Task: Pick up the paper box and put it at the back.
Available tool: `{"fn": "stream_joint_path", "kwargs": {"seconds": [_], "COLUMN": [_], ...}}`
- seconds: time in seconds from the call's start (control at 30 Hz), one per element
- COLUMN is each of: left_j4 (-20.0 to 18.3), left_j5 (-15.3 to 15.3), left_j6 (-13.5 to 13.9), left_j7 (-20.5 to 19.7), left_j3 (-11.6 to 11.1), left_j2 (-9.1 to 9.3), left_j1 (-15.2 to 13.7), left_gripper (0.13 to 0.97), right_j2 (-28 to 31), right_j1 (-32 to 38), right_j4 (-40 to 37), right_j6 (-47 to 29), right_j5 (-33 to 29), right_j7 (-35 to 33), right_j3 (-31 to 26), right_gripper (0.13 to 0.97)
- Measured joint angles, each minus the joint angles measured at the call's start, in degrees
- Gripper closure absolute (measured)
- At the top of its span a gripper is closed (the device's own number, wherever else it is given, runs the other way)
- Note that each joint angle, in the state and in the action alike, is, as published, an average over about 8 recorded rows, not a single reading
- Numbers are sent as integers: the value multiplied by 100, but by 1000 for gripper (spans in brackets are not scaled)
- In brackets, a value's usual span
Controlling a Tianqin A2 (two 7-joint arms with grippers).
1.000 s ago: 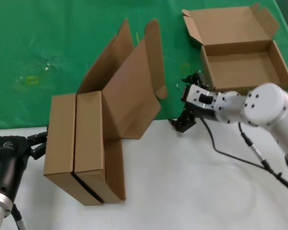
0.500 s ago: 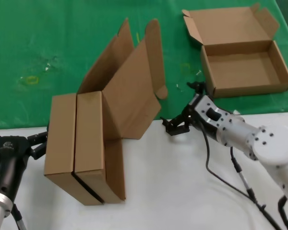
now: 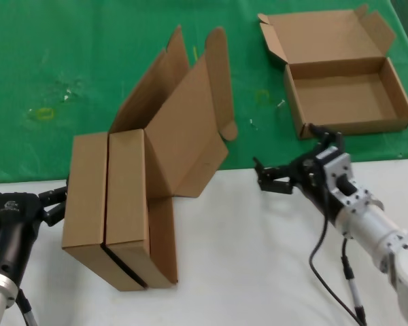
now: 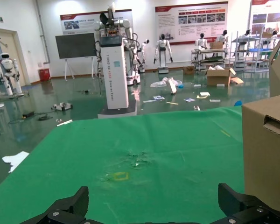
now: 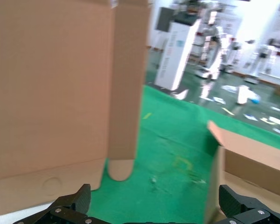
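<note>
Three brown paper boxes show. One lies open on the green cloth at the back right (image 3: pixel 340 102). Two stand on edge side by side at the cloth's front border: a closed one (image 3: pixel 85 197) and one (image 3: pixel 126 204) with its lid (image 3: pixel 183 129) swung open. My right gripper (image 3: pixel 294 161) is open and empty, just in front of the open box, apart from it. In the right wrist view the gripper (image 5: pixel 155 198) faces the lid (image 5: pixel 51 93), with the open box (image 5: pixel 252 158) beside it. My left gripper (image 3: pixel 24 185) is open and empty beside the closed box, which also shows in the left wrist view (image 4: pixel 268 149).
The green cloth (image 3: pixel 68 61) covers the back; the white tabletop (image 3: pixel 245 272) lies in front. A cable (image 3: pixel 319 251) trails from the right arm over the white top. Small stains and a yellow mark (image 3: pixel 44 112) sit on the cloth's left.
My right gripper has pulled away from the standing box's lid, moving right and toward me along the cloth's front border. The boxes and left arm have not moved.
</note>
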Motion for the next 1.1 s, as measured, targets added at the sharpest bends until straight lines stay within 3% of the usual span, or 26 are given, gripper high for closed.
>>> {"fn": "stream_joint_path", "kwargs": {"seconds": [0.5,1.1], "left_j4": [0,0], "left_j5": [0,0], "left_j6": [0,0], "left_j7": [0,0], "left_j3": [0,0], "left_j2": [0,0], "left_j1": [0,0], "left_gripper": [132,132], "right_j2": [124,135], "right_j1": [-1623,-1767], "right_j4": [1633,1779], "right_j6": [893,973], "right_j5": [963,1049], "right_j7": [185,201], "right_j3": [874,952], "right_gripper": [129,129]}}
